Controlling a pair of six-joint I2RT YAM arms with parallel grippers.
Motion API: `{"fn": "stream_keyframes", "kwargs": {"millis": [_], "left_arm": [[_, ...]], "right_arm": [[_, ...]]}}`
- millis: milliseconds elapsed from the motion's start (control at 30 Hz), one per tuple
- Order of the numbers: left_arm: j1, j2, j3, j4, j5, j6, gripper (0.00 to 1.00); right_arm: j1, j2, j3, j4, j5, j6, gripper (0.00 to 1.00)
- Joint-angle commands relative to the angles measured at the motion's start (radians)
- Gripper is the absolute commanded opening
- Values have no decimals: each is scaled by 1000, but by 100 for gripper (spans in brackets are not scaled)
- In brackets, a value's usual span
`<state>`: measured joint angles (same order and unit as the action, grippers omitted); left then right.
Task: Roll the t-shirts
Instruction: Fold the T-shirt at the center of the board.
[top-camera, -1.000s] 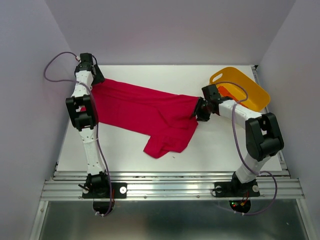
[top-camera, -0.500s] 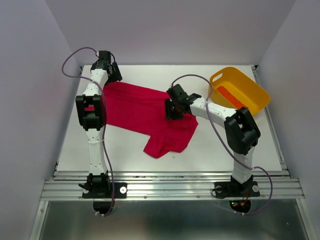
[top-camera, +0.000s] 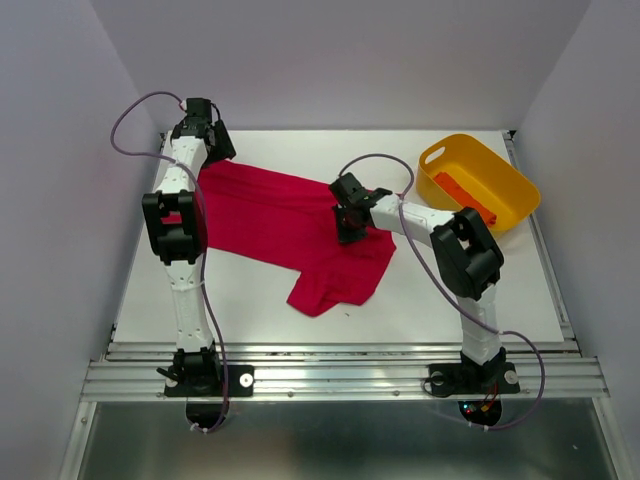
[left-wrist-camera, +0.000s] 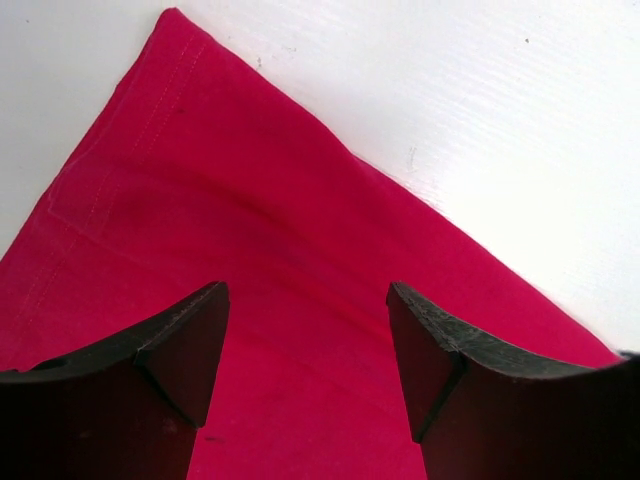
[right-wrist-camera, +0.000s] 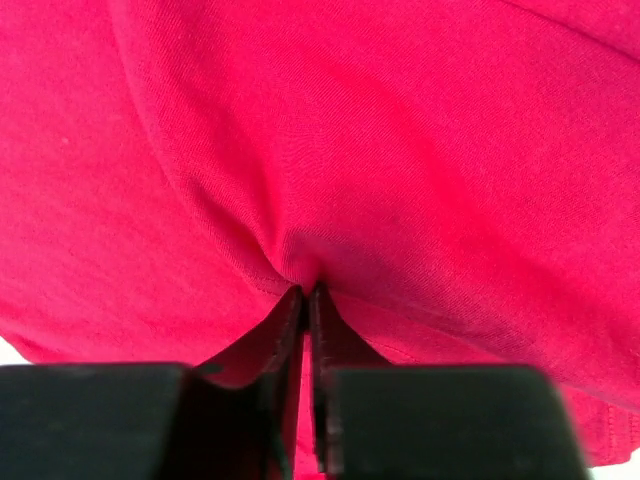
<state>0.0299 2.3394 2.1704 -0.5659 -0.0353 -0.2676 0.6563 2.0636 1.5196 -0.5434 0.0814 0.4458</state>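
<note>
In the top view, the crimson t-shirt (top-camera: 290, 215) is being shown spread flat on the white desk (top-camera: 440, 290), running from the far left toward the middle, with what is probably a short sleeve pointing toward the near edge. The orange-red t-shirt (top-camera: 462, 192), a narrow roll, is lying inside the yellow tub (top-camera: 500, 175) at the far right. The left gripper (top-camera: 213, 150) is being held over the shirt's far-left corner, and the right gripper (top-camera: 348, 225) is being pressed onto the cloth near its right end. In the left wrist view, the left gripper (left-wrist-camera: 305, 290) is being shown released, its jaws wide apart above a hemmed corner of the crimson t-shirt (left-wrist-camera: 250, 200), with nothing between them and bare desk (left-wrist-camera: 450, 80) beyond the edge. In the right wrist view, the right gripper (right-wrist-camera: 305, 292) is being shown clenched, a small pucker of the crimson t-shirt (right-wrist-camera: 400, 150) being pinched between its tips. The cloth is being judged light, soft and limp, likely to sag, crease and drag rather than keep its shape, so a single pinch may bunch it. Hemmed edges and corners are being judged the better places to take hold, with both ends gripped so that the roll is kept even.
</note>
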Motion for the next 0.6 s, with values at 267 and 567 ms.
{"fn": "stream_keyframes", "kwargs": {"millis": [267, 567], "left_arm": [[-2, -114, -15, 6, -25, 16, 75], [-1, -123, -32, 3, -25, 25, 76]], "right_arm": [[6, -152, 5, -33, -72, -25, 1], [6, -189, -29, -49, -183, -9, 1]]}}
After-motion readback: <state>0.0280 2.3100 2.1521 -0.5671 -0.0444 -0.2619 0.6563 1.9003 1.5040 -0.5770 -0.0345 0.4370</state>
